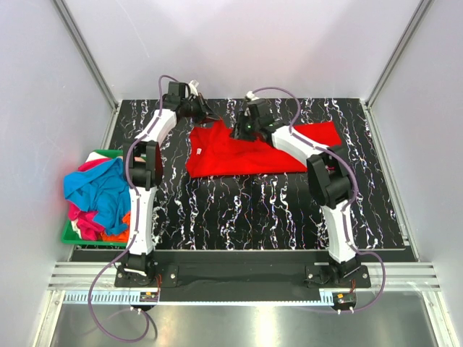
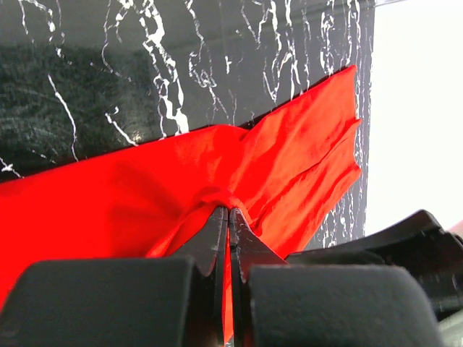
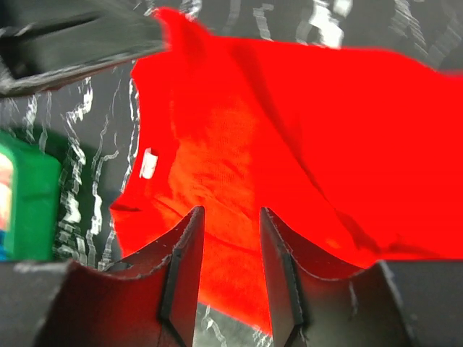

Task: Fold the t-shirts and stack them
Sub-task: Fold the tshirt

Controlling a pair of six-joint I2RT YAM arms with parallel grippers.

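Cloth limp, light, bunch-prone: red t-shirt (image 1: 239, 153) lies at twelve o'clock on the table (image 1: 217, 210). Left gripper (image 2: 228, 211) clamps its eleven-o'clock edge; right gripper (image 3: 230, 217), jaws parted, hovers above. Judged best held at corners.

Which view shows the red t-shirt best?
Top external: the red t-shirt shows almost whole, the right arm crossing it. Left wrist shows a broad stretch of it and the fold pinched in its fingers; right wrist, a blurred patch around the white label.
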